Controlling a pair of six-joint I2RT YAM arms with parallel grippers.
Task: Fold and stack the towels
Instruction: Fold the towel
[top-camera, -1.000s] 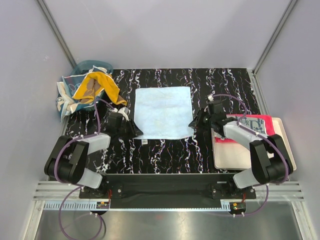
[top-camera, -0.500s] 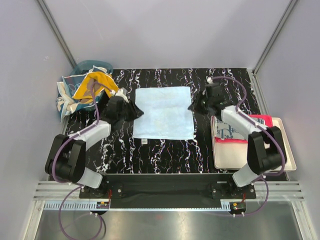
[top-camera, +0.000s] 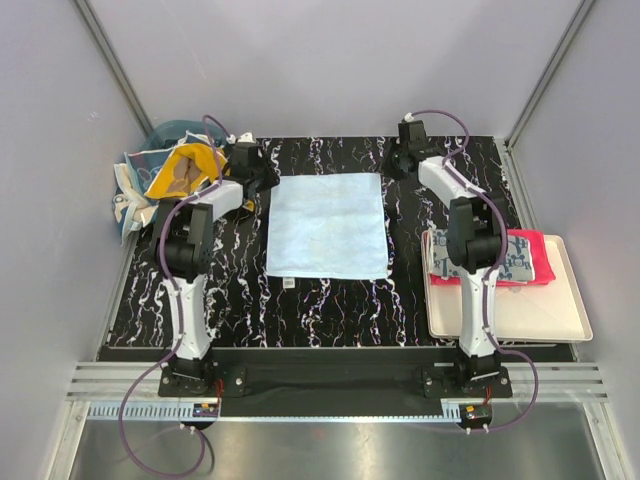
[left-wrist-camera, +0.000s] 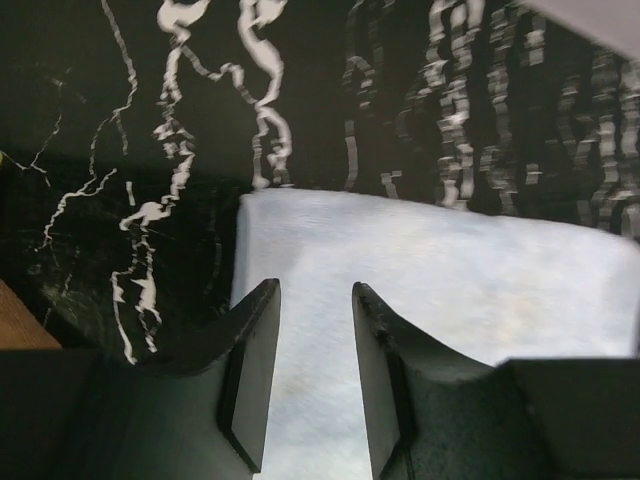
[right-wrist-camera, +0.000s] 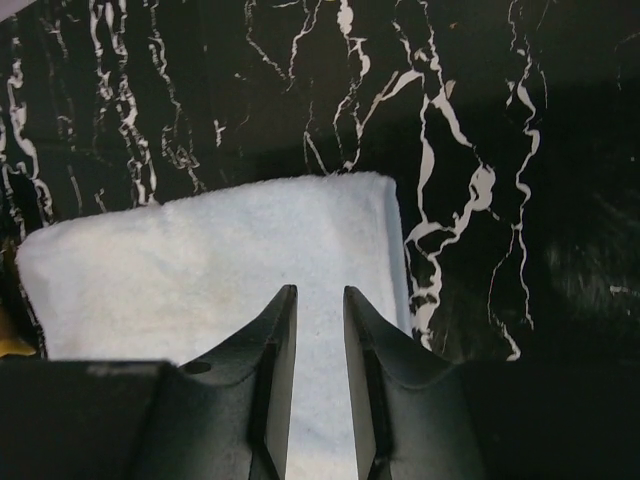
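Note:
A light blue towel (top-camera: 327, 226) lies flat and unfolded in the middle of the black marbled table. My left gripper (top-camera: 256, 176) hovers at its far left corner and is open, with nothing between the fingers; in the left wrist view the gripper (left-wrist-camera: 315, 290) has the towel (left-wrist-camera: 440, 270) beneath it. My right gripper (top-camera: 396, 164) is at the far right corner, its jaws narrowly apart and empty; the right wrist view shows the gripper (right-wrist-camera: 318, 292) over the towel (right-wrist-camera: 190, 270). A yellow towel (top-camera: 186, 172) hangs crumpled from the basket. A grey patterned towel (top-camera: 505, 256) lies folded on a red one (top-camera: 540, 266).
The teal basket (top-camera: 165, 135) stands at the back left, with a teal and white cloth (top-camera: 130, 190) spilling over its side. The cream tray (top-camera: 510, 315) sits at the right edge and holds the two folded towels. Grey walls close in the table.
Both arms have swept away from me along the blue towel's sides, from near its front corners to its far corners. The towel stays flat.

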